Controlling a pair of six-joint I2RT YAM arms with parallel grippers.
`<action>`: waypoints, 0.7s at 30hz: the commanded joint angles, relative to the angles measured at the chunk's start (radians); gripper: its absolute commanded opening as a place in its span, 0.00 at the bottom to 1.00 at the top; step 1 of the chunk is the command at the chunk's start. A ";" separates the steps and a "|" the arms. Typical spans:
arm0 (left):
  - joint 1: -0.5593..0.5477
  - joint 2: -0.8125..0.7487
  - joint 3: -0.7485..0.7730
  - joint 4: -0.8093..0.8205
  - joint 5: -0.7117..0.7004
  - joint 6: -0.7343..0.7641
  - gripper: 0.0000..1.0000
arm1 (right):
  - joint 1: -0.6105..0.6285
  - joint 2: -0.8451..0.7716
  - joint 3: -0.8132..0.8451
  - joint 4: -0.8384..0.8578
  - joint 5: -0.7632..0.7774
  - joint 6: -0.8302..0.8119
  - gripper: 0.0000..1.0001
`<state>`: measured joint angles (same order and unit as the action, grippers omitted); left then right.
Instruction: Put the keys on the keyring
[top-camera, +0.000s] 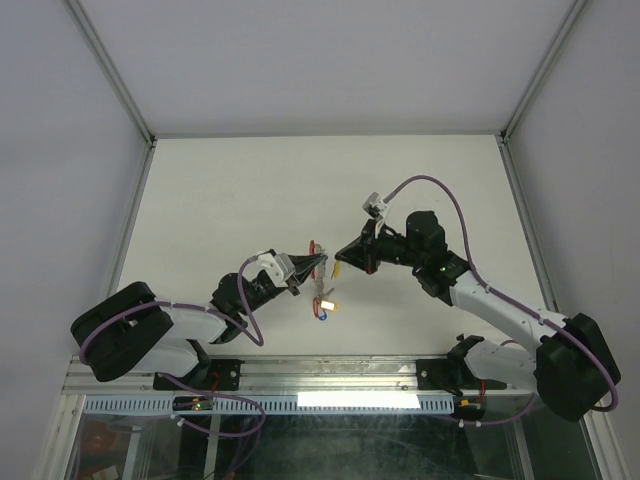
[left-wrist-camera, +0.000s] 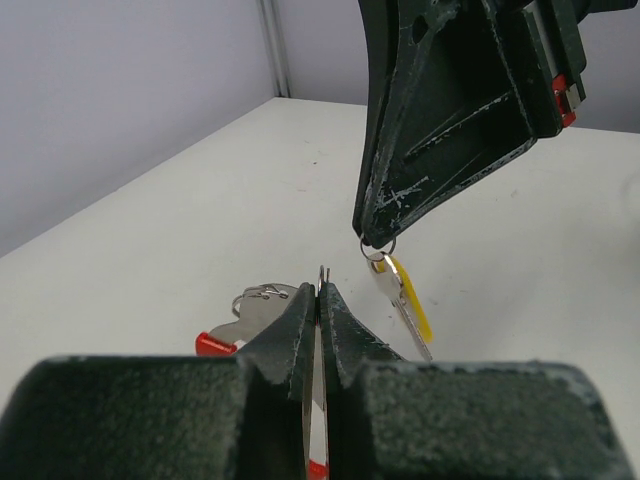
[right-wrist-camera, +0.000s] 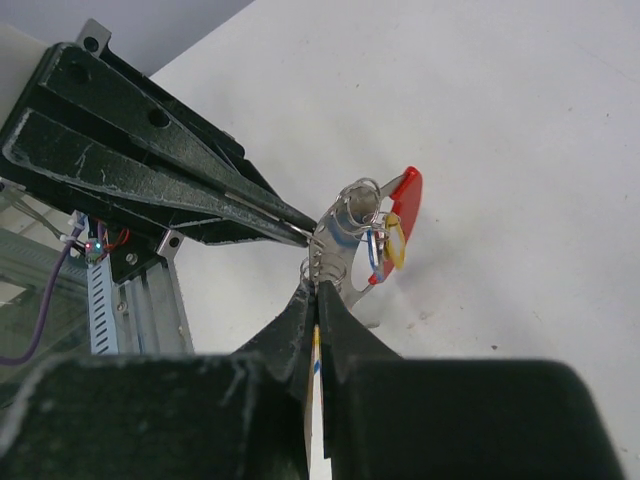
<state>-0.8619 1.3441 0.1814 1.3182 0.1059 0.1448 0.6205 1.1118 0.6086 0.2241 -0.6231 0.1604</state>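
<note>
White tabletop (top-camera: 300, 180), grey walls behind, my left gripper (top-camera: 318, 264) pinched tight on the keyring (top-camera: 319, 281), centre of frame, my right gripper (top-camera: 341, 262) clamped on a yellow-tagged key (left-wrist-camera: 408, 300), just right of it.

Plain white desk (top-camera: 250, 190), matte and lightly scuffed. Just beyond the middle of its near metal rail (top-camera: 330, 372) show small keys (top-camera: 325, 308) with blue and yellow tags; whether they rest or hang is unclear.

keyring (top-camera: 313, 248) arc silver | key tag (left-wrist-camera: 412, 300) yellow | another tag (top-camera: 321, 313) perhaps blue
</note>
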 joint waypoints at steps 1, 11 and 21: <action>0.011 0.001 0.004 0.094 -0.008 -0.019 0.00 | 0.015 0.018 -0.011 0.168 0.017 0.062 0.00; 0.010 -0.004 0.008 0.080 -0.029 -0.031 0.00 | 0.024 0.041 -0.035 0.278 0.012 0.129 0.00; 0.010 -0.019 -0.005 0.108 -0.083 -0.068 0.00 | 0.031 0.077 -0.066 0.386 0.024 0.203 0.00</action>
<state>-0.8619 1.3464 0.1814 1.3205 0.0700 0.1246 0.6407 1.1843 0.5545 0.4797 -0.6159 0.3187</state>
